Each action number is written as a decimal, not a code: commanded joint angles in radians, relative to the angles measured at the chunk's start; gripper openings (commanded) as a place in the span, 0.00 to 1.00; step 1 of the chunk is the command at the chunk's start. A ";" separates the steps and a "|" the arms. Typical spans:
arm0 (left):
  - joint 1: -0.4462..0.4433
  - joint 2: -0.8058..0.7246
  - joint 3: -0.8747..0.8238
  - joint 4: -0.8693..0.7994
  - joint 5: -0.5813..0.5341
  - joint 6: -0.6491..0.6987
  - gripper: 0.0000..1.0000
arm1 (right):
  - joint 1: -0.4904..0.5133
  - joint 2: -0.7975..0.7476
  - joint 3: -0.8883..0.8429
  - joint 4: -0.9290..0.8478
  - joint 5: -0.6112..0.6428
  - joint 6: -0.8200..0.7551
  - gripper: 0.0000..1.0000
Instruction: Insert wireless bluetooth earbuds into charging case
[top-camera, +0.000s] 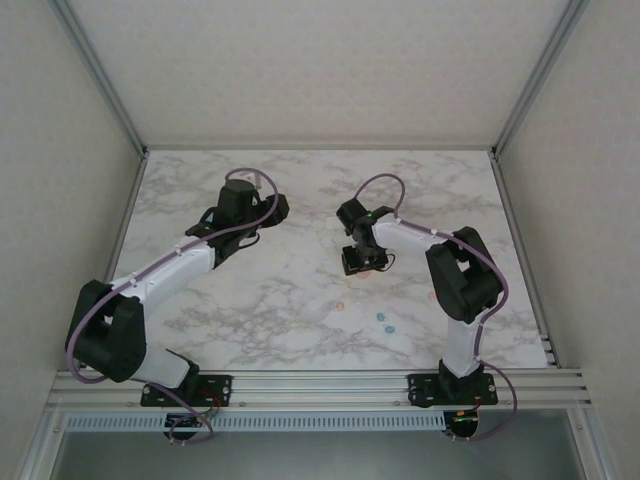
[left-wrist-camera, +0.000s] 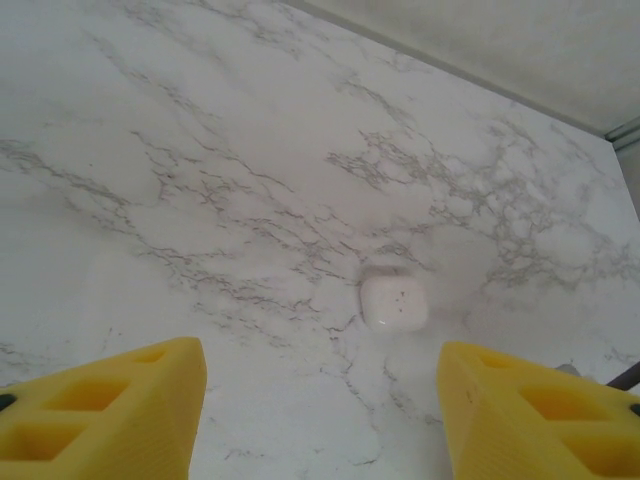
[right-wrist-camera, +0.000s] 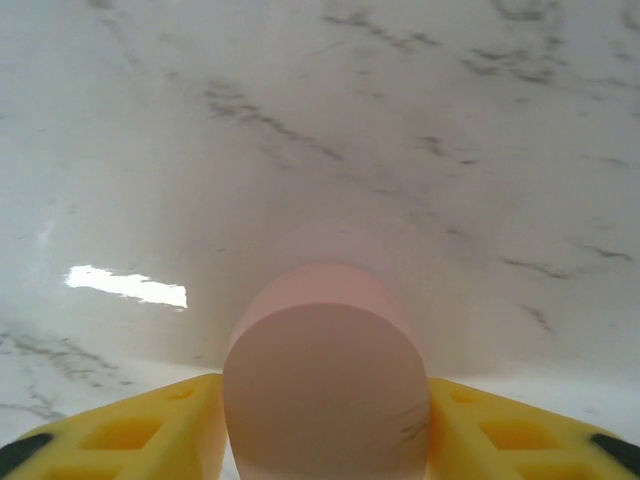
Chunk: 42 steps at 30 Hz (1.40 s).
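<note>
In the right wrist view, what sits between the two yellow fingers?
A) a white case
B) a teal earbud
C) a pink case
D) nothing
C: a rounded pink case sits between the yellow fingers of the right gripper.

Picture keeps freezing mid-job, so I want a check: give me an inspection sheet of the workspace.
Surface: marble table, no spills seen.
Job's things: pink case between the right gripper's fingers; white case on the table ahead of the left gripper; pink earbud and teal earbuds loose beside the right arm.
Clutter: nothing seen.
Grippers: left gripper open, empty; right gripper half open around the pink case.
Cables: purple cables run along both arms.
Surroundings: white walls, metal frame.
</note>
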 joint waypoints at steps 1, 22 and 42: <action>0.012 -0.023 -0.015 -0.005 -0.029 -0.010 0.62 | 0.004 -0.009 -0.017 0.014 0.012 -0.056 0.59; 0.013 0.012 -0.006 0.011 0.019 -0.022 0.62 | 0.004 -0.088 -0.115 0.118 0.000 -0.146 0.49; 0.015 -0.102 0.001 0.112 0.490 0.013 0.62 | 0.015 -0.650 -0.401 0.691 -0.314 -0.508 0.41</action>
